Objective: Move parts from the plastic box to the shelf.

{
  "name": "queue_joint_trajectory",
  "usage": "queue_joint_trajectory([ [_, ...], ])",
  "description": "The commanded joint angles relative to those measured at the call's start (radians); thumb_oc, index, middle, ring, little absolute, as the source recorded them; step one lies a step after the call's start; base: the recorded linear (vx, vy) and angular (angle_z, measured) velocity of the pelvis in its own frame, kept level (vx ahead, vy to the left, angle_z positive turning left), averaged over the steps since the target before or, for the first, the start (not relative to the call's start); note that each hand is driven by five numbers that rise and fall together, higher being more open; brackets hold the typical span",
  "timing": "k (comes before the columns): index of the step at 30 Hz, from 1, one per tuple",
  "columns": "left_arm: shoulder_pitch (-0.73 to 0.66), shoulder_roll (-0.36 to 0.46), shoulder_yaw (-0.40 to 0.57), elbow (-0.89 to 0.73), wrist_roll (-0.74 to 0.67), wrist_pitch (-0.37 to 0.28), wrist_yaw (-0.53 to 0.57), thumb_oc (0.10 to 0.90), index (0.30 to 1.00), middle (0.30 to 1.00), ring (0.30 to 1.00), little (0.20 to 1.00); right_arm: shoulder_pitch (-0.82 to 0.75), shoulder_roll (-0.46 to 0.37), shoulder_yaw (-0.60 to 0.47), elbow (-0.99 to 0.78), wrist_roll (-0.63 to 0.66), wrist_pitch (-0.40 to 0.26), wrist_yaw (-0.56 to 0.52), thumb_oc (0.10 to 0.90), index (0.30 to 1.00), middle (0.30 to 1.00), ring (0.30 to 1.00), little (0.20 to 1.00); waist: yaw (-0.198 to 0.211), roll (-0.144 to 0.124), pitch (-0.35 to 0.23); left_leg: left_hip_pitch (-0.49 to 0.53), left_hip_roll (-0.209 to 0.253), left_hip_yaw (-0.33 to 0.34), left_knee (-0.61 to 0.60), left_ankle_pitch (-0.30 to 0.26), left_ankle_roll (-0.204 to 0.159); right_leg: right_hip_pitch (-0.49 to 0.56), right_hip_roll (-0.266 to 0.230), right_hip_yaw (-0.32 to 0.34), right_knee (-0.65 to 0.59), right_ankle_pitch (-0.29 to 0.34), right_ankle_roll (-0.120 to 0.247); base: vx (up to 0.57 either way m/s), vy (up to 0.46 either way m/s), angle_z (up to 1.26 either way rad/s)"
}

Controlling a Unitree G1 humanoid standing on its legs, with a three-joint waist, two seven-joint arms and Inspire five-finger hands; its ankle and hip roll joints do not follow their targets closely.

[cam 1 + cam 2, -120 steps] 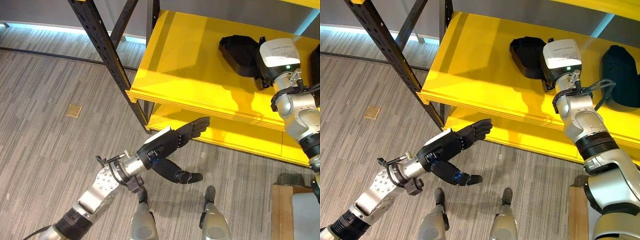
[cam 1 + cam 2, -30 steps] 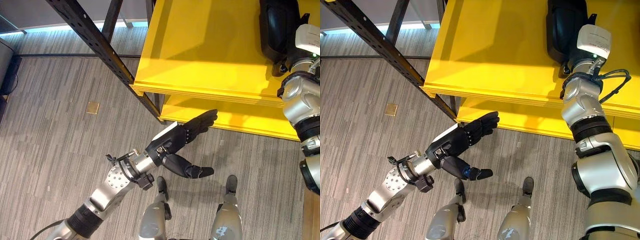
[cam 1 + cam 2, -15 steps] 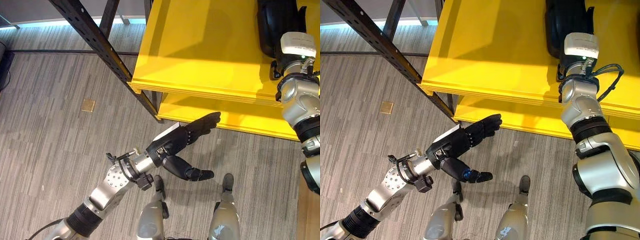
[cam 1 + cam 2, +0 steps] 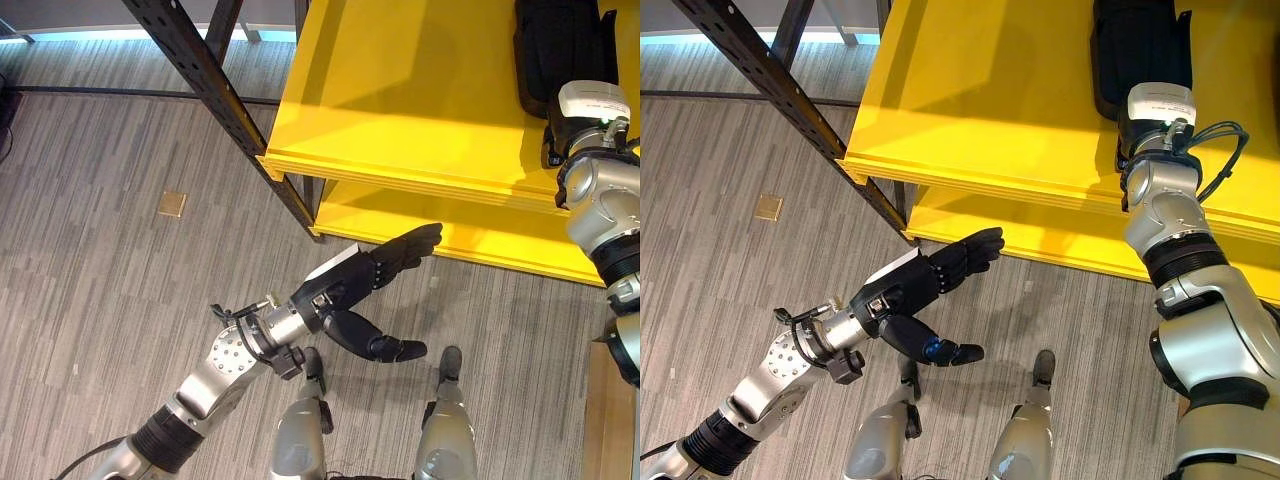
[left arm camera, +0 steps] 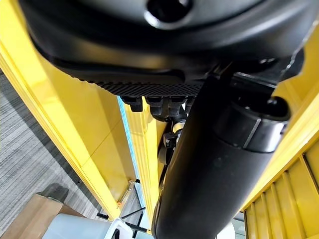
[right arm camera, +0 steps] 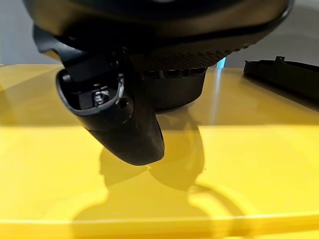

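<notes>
- The yellow shelf (image 4: 400,110) fills the upper right of the head views, held by a dark metal upright (image 4: 215,90) that slants down from the top left.
- A lower yellow board (image 4: 480,240) shows beneath the top one, near the middle of the frame.
- On the top board, at the upper right, lies a black part (image 4: 1140,45), a dark moulded piece resting flat on the yellow surface.
- The right hand (image 6: 149,74) is at that part. In its wrist view the thumb hangs just above the yellow board and the fingers run forward to a dark rounded piece, but I cannot tell whether they grip it or merely rest against it.
- In the same wrist view a second black part (image 6: 284,74) lies flat on the board, off to the far right of the frame and apart from the hand.
- The left hand (image 4: 375,275) floats in the centre of the frame, over the grey striped floor (image 4: 100,300) and just in front of the lower board's edge. Its fingers are stretched out straight, the thumb spread below them, and it holds nothing.
- A small tan square (image 4: 172,204) sits in the floor at the left.
- At the bottom left of the left wrist view a brown carton (image 5: 35,219) with something pale inside it peeks in.
</notes>
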Motion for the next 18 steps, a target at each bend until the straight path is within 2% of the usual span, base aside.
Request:
queue_joint_trajectory([
  [1, 0.009, 0.021, 0.076, -0.168, -0.002, -0.095, -0.035, 0.9, 1.0, 1.0, 1.0, 1.0, -0.072, -0.057, 0.037, -0.042, -0.042, -0.002, -0.035, 0.9, 1.0, 1.0, 1.0, 1.0, 0.007, -0.024, -0.042, 0.005, 0.015, -0.033, 0.112, -0.205, 0.053, -0.097, 0.043, 0.083, 0.144, -0.152, -0.045, 0.0, 0.0, 0.0],
  [18, 0.014, 0.018, 0.092, -0.177, 0.006, -0.085, -0.026, 0.9, 1.0, 1.0, 1.0, 1.0, -0.021, -0.055, -0.015, -0.155, 0.002, 0.041, 0.026, 0.9, 1.0, 1.0, 1.0, 1.0, -0.009, -0.029, -0.05, 0.019, 0.014, -0.025, 0.107, -0.206, 0.056, -0.084, 0.05, 0.095, 0.136, -0.152, -0.049, 0.0, 0.0, 0.0],
])
